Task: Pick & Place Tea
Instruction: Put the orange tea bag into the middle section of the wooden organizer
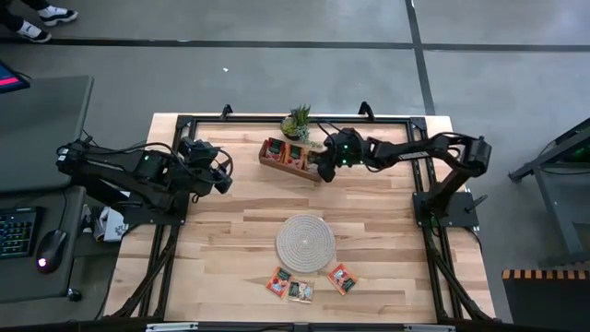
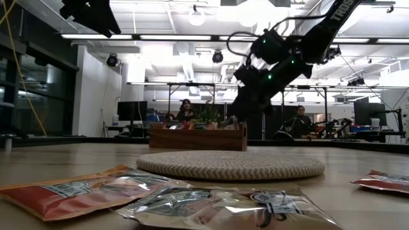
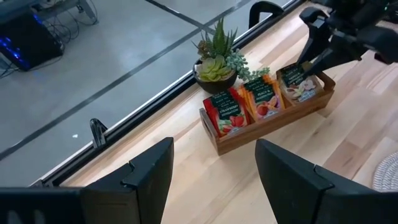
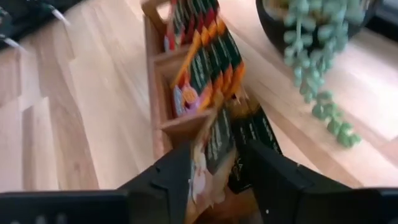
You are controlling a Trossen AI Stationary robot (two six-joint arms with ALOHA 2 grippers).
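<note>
High view: your right gripper (image 1: 325,166) sits over the wooden tray's (image 1: 277,162) right end; left gripper (image 1: 221,175) waits at far left, fingers apart; three tea sachets (image 1: 297,290) lie near the woven mat (image 1: 305,243). Right wrist view: fingers parted around a sachet (image 4: 214,152) in the end compartment.

A pale wooden table (image 1: 230,240) carries a round whitish woven mat (image 1: 305,243) near its middle and, toward the far edge, a brown wooden three-compartment tray (image 1: 274,162) lying at a slight angle to that edge. Just beside the tray stands a small potted succulent (image 1: 298,120) in a dark bowl, with trailing grey-green strands visible in the right wrist view. To the left of the table, a grey desk (image 1: 41,138) holds a keyboard (image 1: 17,231) and a mouse (image 1: 51,247); in the low view, two seated people (image 2: 186,110) appear in the room beyond the table.
</note>
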